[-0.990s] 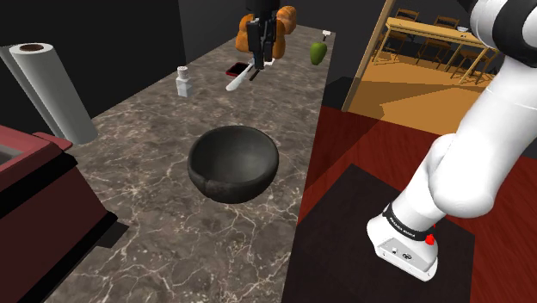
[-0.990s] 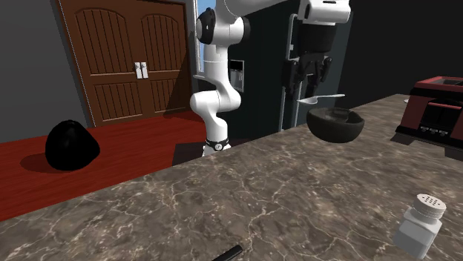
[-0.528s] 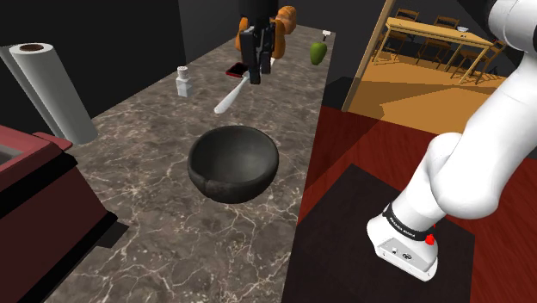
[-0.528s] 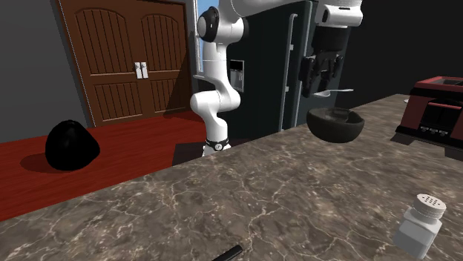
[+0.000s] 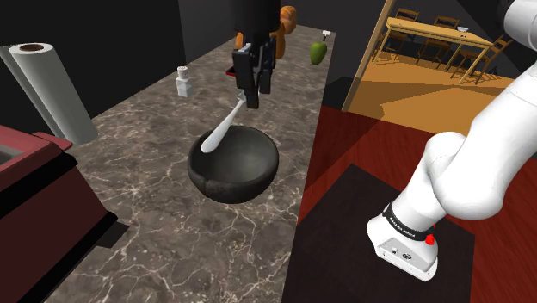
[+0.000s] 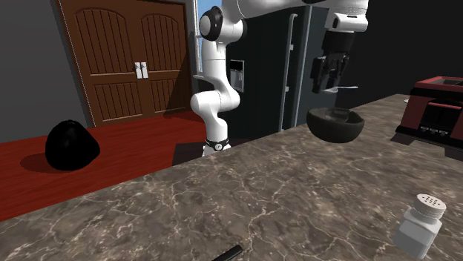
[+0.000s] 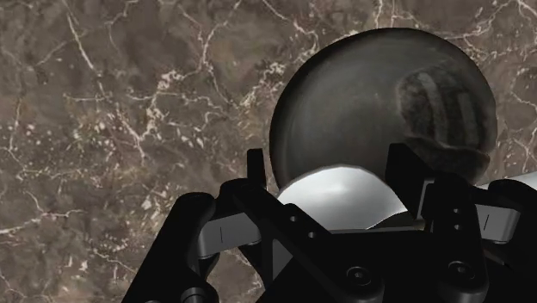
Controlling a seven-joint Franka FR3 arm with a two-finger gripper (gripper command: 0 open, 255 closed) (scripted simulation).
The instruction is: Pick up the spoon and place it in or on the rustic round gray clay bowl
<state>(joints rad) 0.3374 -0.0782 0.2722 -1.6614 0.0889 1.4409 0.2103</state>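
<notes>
Spoon (image 5: 222,129) in the air, pinched at its scoop end by the gripper (image 5: 249,96), jaws closed tight on it. Slanting down from there, handle end low by the bowl (image 5: 215,185) at the rim on the shoulder view's left. Possibly just above that rim rather than touching; hard to call from this angle.

From the wrist view, pale rounded scoop (image 7: 340,194) right between the jaws, with the bowl's dark hollow (image 7: 361,86) beyond it and veined stone counter (image 7: 103,103) all around.

Looks light, thin and stiff, no give in it at all. Smooth and glossy too, so likely slippery. Gripped at the scoop end, could swing or slide in the jaws if jolted. Safer hold nearer mid-handle, flat sides against the pads.

Plain white all over, long slim handle, small oval scoop catching a soft sheen. In the second exterior view, just a thin pale sliver (image 6: 343,89) sticking out sideways from the gripper (image 6: 326,85), well above the bowl (image 6: 335,124)
</notes>
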